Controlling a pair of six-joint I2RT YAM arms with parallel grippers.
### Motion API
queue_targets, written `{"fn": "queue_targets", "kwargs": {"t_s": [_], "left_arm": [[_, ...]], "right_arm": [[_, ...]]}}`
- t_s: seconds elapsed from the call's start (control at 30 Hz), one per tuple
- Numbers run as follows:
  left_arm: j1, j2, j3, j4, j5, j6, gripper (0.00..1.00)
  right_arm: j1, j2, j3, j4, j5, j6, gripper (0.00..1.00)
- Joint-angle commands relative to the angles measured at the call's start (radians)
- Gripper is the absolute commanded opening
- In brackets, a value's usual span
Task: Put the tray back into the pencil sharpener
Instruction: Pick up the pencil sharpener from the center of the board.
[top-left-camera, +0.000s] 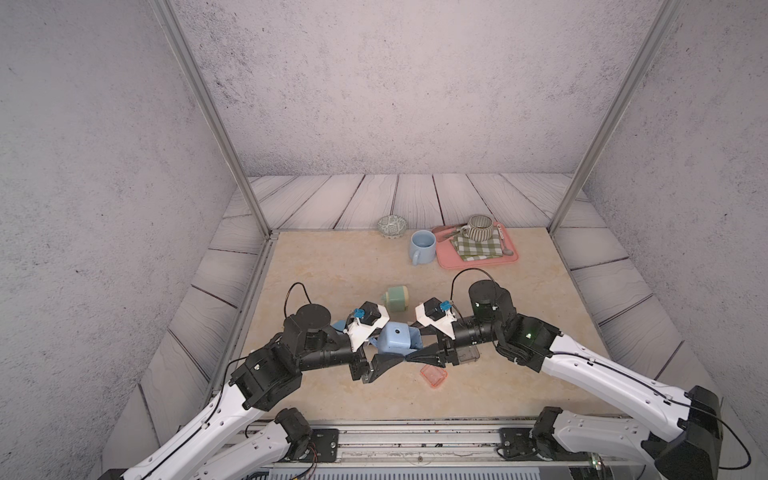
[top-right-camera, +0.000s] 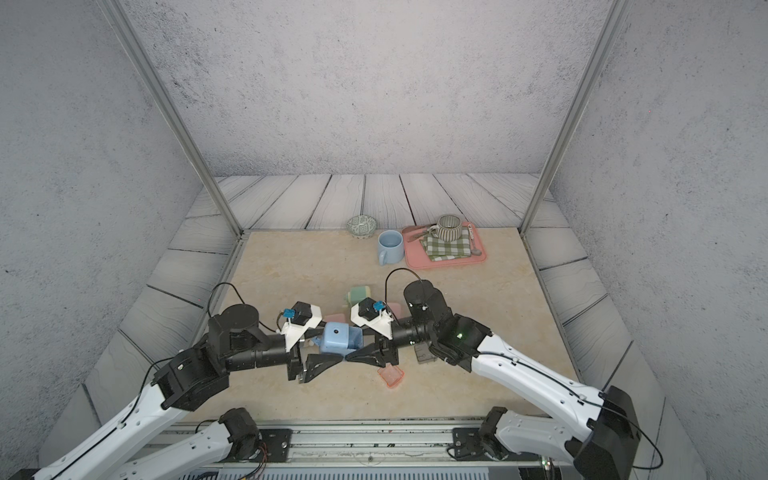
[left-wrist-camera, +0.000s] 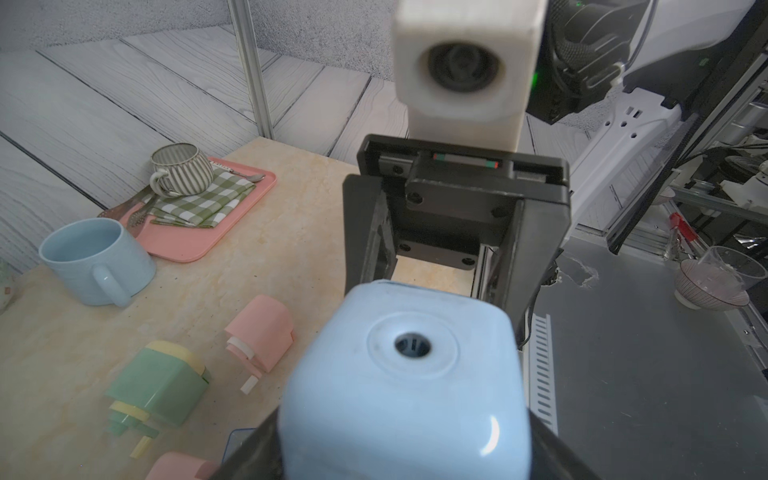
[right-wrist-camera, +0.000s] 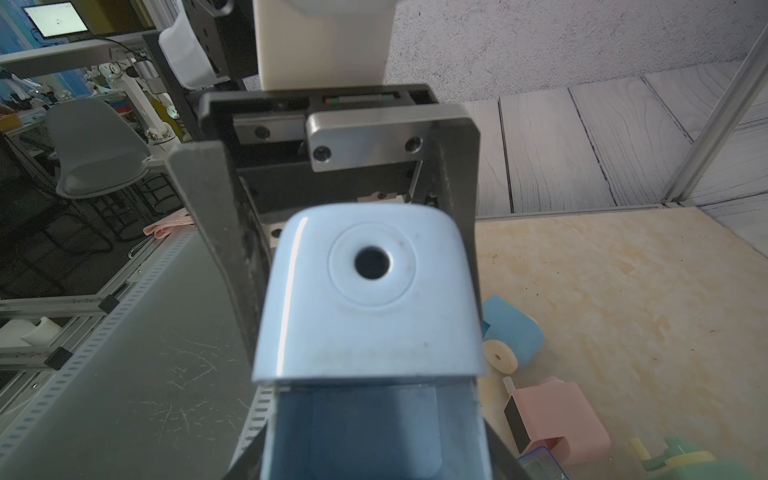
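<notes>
Beige table: the right gripper clamps the tray at the sharpener's mouth. Left gripper flanks the sharpener; gripping or loose, can't tell.

Soft, even light in both top views, barely any shadow on the table. Wide lens splays the frame posts outward. Wrist shots: the blue sharpener sits too close, blurry, with small glare streaks.

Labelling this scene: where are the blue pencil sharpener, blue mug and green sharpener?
blue pencil sharpener (top-left-camera: 392, 342): in a top view, top face
blue mug (top-left-camera: 424, 255): in a top view, outer wall
green sharpener (left-wrist-camera: 160, 382): left wrist view, green body
</notes>
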Motion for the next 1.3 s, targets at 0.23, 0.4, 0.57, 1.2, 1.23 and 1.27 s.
{"fn": "queue_targets", "kwargs": {"t_s": [0.23, 0.4, 0.57, 1.2, 1.23, 1.27], "left_arm": [[0.018, -0.023, -0.035, 0.046, 0.049, -0.017, 0.6], [0.055, -0.047, -0.044, 0.035, 0.057, -0.009, 0.74], [0.103, -0.049, -0.058, 0.056, 0.132, -0.027, 0.78], [0.138, -0.009, -0.095, 0.161, 0.289, -0.094, 0.67], [0.141, -0.013, -0.098, 0.165, 0.289, -0.096, 0.65], [0.142, -0.017, -0.101, 0.172, 0.289, -0.099, 0.63]], "right_arm": [[0.004, -0.031, -0.007, 0.1, -0.012, 0.045, 0.48], [0.004, -0.043, -0.013, 0.065, -0.023, 0.021, 0.47], [0.004, -0.051, -0.023, 0.06, -0.043, 0.022, 0.47], [0.004, -0.003, 0.0, 0.105, -0.053, 0.04, 0.47], [0.004, -0.003, -0.002, 0.108, -0.048, 0.043, 0.47], [0.004, -0.002, -0.004, 0.109, -0.045, 0.045, 0.47]]}}
